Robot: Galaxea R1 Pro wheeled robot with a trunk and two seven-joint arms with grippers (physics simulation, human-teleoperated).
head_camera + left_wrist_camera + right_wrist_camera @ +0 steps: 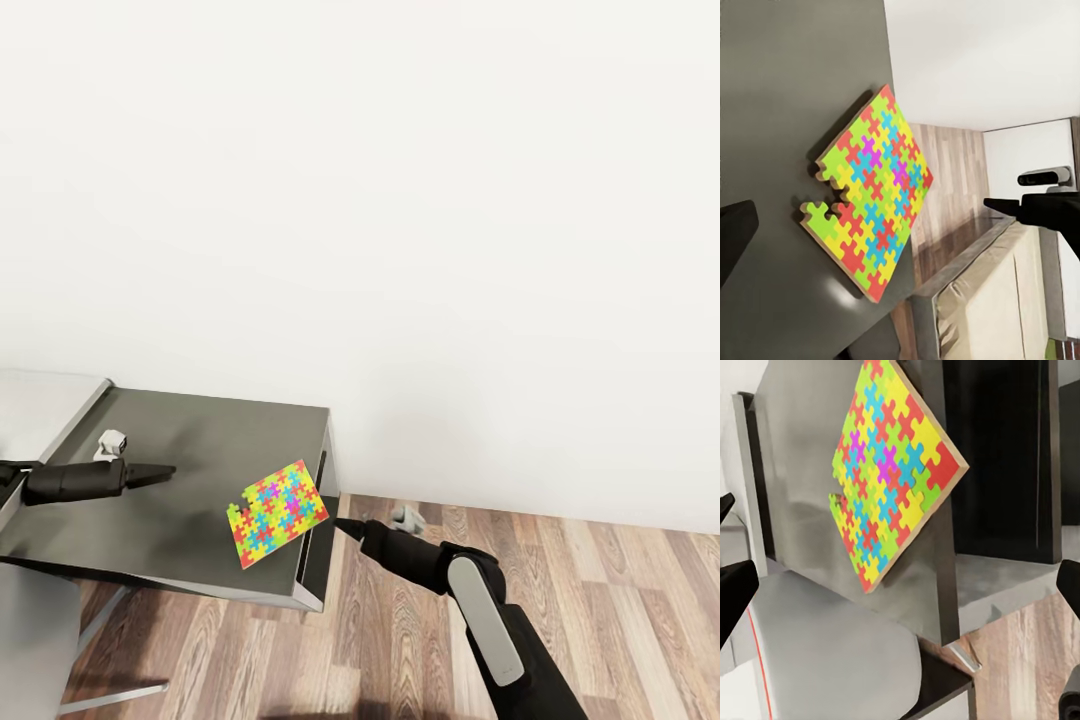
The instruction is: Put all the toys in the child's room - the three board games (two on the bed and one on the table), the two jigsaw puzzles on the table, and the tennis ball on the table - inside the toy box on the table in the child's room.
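One multicoloured jigsaw puzzle (277, 512), corner overhanging the dark-grey table (180, 450)

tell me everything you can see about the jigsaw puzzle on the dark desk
The jigsaw puzzle is a thin flat square board, its face patterned with interlocking yellow, red, blue, green and purple pieces, its edge tan like wood or card. One piece is missing along one side. It lies flat on the dark-grey desk section, turned diagonally, one corner overhanging the desk's right edge. No gripper touches it.
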